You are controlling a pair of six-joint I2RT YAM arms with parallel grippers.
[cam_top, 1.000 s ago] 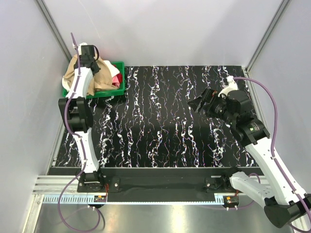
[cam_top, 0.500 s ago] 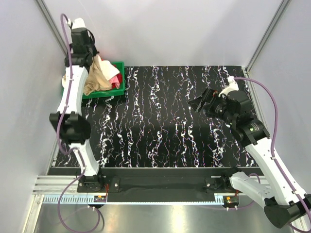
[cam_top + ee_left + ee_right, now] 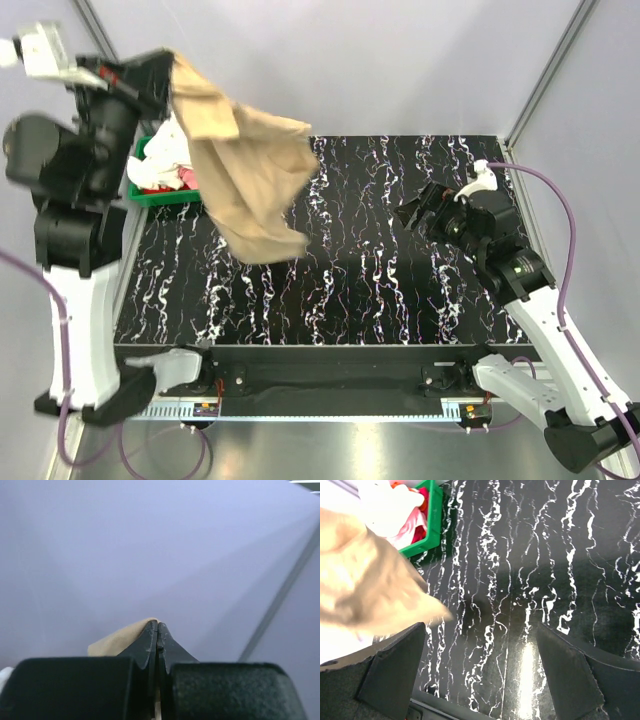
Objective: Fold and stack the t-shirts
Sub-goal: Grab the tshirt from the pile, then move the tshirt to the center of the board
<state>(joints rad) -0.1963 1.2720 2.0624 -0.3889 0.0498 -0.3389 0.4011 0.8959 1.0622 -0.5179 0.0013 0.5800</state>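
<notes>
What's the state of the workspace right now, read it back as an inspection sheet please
Surface: black table top with white veining, no spills seen.
Job's things: tan t-shirt hangs bunched in the air over the table's far left; cream-white t-shirt and pink-red t-shirt lie crumpled in the green bin; none folded or stacked.
Clutter: nothing seen apart from the green bin at the far-left corner.
Grippers: left gripper shut on the tan t-shirt; right gripper open and empty over the table's right side.
Cables: purple cable on each arm, no snag seen.
Surroundings: pale walls, metal corner posts.
</notes>
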